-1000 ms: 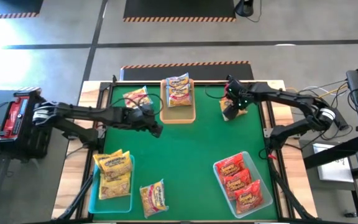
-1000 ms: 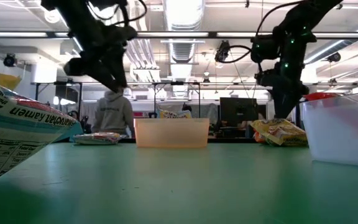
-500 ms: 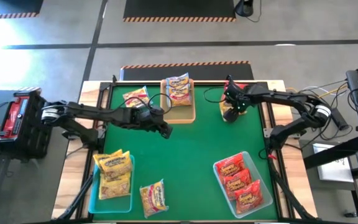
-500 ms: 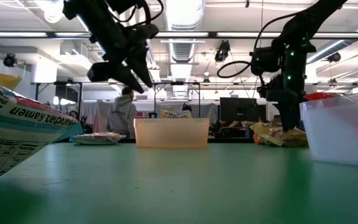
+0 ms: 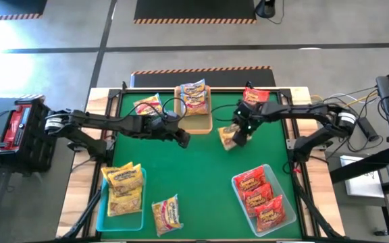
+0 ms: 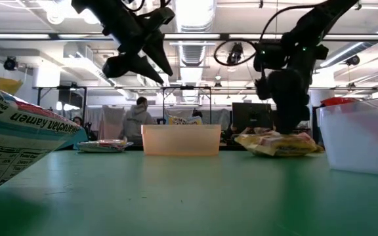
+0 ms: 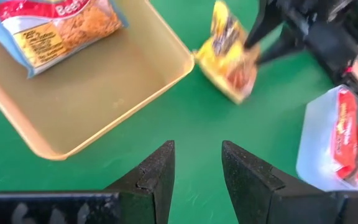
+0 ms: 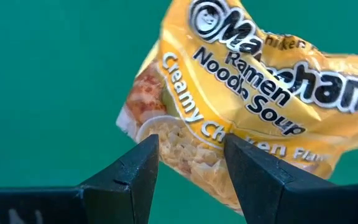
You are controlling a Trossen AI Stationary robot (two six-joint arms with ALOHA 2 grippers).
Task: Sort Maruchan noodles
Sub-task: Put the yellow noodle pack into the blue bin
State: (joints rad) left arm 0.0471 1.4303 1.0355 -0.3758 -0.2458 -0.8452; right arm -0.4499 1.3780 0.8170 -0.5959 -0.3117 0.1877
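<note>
My right gripper [image 5: 238, 134] is shut on a yellow Maruchan packet [image 5: 228, 140] right of the table's middle, also seen as the packet [image 8: 241, 106] in the right wrist view. My left gripper [image 5: 184, 140] hovers open over bare green mat near the tan tray [image 5: 196, 123], holding nothing. Light-blue packets [image 5: 194, 98] lie in that tray. Another packet [image 5: 147, 106] lies flat left of it. A red packet [image 5: 255, 95] lies at the far right edge. One light-blue packet [image 5: 167, 214] lies at the near edge. My right gripper pinches the yellow packet between its two fingers at one edge [image 8: 188, 146], beside the printed noodle bowl. The fingers come from above, pointing down. The packet hangs tilted below them, and its low end [image 6: 277, 149] is down at the table top.
A teal tray [image 5: 101, 214] at the near left holds yellow packets. A teal tray [image 5: 238, 202] at the near right holds red packets. Bare green mat [image 5: 201, 175] lies in the middle between the trays. A person shows in the room beyond the table.
My right gripper has shut on the yellow packet at the far right and carried it toward the table's middle and near side, leaving the red packet behind. My left gripper has moved right, toward the middle, and risen a little.
</note>
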